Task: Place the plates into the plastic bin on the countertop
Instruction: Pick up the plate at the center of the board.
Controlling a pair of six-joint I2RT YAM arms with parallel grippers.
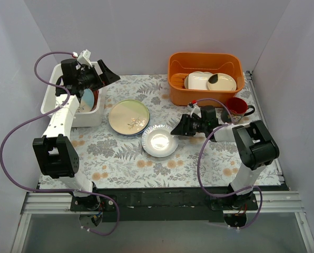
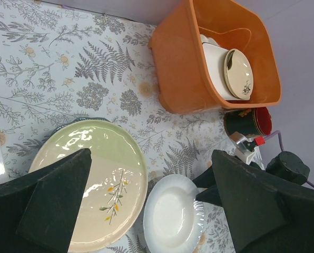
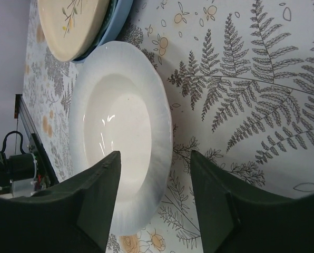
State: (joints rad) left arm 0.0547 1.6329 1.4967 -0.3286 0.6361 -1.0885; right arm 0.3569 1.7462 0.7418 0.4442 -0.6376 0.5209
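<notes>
Countertop [image 1: 120, 163]: fern-and-flower print; three plates lie loose on it, all outside the bin
Silvery white plate [image 3: 120, 121]: flat on the print, nearest of the loose plates; its rim just beside the cream-green plate
Right gripper [image 3: 155, 154]: low at the white plate's right edge; jaws apart and straddling the rim, one finger over the plate's well, the other over the print; not clamped
Cream-green plate [image 1: 128, 117]: just behind and left of the white one; leaf sprig facing up; it lies on a teal-blue plate [image 3: 117, 20] whose rim peeks out beneath
Red mug [image 1: 237, 107]: right side, just in front of the orange tub
Plastic bin [image 1: 67, 108]: white, at the left edge; plates [image 1: 89, 99] already inside
Left gripper [image 2: 151, 154]: above the bin's far right corner; jaws wide apart; nothing between them
Orange tub [image 1: 204, 84]: far right; cream dishes inside
</notes>
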